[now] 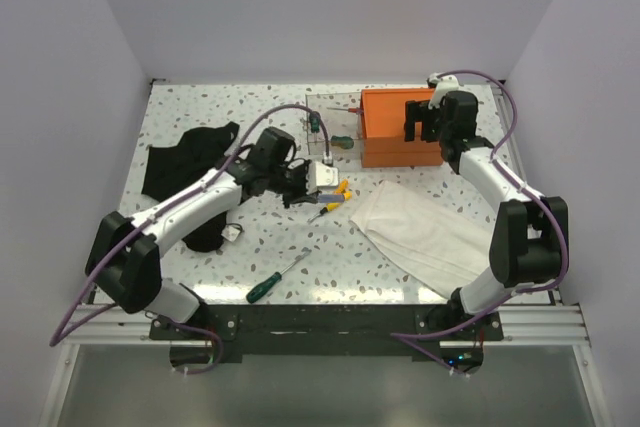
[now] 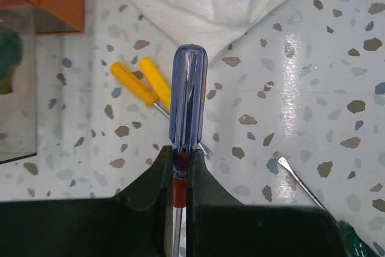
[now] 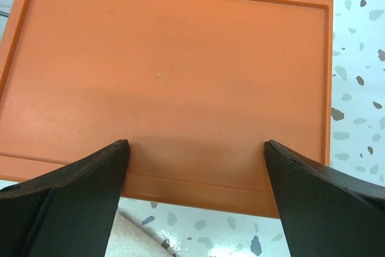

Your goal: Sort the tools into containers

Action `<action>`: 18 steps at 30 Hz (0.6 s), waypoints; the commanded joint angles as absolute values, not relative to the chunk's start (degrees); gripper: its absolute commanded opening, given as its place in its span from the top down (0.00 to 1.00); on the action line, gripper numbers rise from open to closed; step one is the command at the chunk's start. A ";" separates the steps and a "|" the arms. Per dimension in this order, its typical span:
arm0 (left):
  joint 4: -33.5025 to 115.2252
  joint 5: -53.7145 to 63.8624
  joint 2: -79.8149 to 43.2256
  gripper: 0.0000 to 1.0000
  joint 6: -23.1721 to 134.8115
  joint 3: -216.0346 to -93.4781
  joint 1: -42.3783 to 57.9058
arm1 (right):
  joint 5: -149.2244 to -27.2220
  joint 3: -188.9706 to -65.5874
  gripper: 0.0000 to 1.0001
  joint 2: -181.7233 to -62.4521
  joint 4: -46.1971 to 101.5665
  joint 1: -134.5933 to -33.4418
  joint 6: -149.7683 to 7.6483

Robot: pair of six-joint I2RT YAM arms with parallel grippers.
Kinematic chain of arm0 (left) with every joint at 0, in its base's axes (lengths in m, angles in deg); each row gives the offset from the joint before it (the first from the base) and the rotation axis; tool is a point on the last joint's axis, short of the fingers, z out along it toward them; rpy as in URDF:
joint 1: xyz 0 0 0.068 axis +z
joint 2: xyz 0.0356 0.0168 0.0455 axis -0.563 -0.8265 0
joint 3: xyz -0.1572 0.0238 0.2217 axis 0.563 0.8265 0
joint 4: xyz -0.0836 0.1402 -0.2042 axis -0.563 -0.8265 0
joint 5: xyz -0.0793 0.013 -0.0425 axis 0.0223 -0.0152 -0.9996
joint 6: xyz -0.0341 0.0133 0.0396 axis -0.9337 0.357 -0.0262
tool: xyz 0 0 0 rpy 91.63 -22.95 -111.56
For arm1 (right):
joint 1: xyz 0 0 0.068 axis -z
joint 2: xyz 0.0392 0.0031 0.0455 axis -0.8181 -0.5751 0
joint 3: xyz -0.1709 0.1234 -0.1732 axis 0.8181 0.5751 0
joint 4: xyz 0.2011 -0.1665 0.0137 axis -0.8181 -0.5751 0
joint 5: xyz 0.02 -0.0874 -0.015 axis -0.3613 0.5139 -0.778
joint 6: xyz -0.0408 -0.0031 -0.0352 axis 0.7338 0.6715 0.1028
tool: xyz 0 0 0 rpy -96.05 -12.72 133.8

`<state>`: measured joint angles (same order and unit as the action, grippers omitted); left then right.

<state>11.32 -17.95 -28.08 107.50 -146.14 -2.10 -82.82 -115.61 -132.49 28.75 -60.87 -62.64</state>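
Clamping the blue-handled screwdriver [image 2: 189, 97] at the red collar where handle meets shaft, the left fingers [image 2: 153, 185] are closed tight on it, with the handle pointing away from the wrist camera. Beneath the handle, a yellow-handled tool [image 2: 141, 85] lies on the speckled tabletop [image 1: 200, 107]. The screwdriver is clear of the surface. This grasp sits near the middle of the tabletop, just left of a crumpled white cloth [image 1: 420, 227] and right of a piece of black fabric [image 1: 185, 152]. The orange box [image 1: 390, 112] stands at the far right. A clear drawer [image 1: 325, 107] is pulled out from its left face, and a green-handled tool [image 1: 343, 142] lies inside. The held screwdriver is near the drawer but outside it. A green-handled screwdriver [image 1: 272, 283] lies loose toward the near edge, well apart from the box. The right fingers [image 3: 78, 191] are spread wide and hold nothing. They hover above the flat orange top of the box, one tip on each side of the wrist view.
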 commanded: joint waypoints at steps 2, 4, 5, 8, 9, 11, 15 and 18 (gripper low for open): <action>30.10 -22.45 -21.46 1.00 96.54 -149.11 -0.01 | -80.67 -111.94 0.02 -133.73 17.21 -60.87 -59.32; 37.51 -16.48 -25.49 1.00 94.57 -154.18 -0.19 | -80.67 -111.06 0.02 -133.12 17.38 -60.95 -59.06; 37.88 -14.89 -27.51 1.00 94.64 -156.39 -0.10 | -80.67 -110.80 0.02 -132.94 17.38 -60.87 -59.06; 42.60 -7.16 -35.24 1.00 98.93 -162.56 -0.10 | -80.67 -109.66 0.02 -132.24 17.56 -60.87 -58.97; 43.58 -4.45 -38.39 1.00 100.52 -163.44 -0.01 | -80.67 -109.39 0.02 -132.15 17.73 -60.87 -59.06; 45.16 -3.46 -41.75 1.00 103.16 -166.51 -0.01 | -80.67 -108.78 0.02 -131.71 18.00 -60.87 -59.15; 41.67 -1.52 -52.10 1.00 104.49 -174.33 0.07 | -80.67 -108.07 0.02 -131.27 18.35 -60.87 -59.15; 38.85 -1.08 -56.51 1.00 102.39 -179.61 0.07 | -80.67 -107.81 0.02 -130.92 18.79 -60.95 -59.15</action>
<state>39.62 -3.72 -52.42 102.45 -173.00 -0.24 -82.43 -111.81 -130.19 32.05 -60.87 -62.49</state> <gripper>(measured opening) 0.085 0.983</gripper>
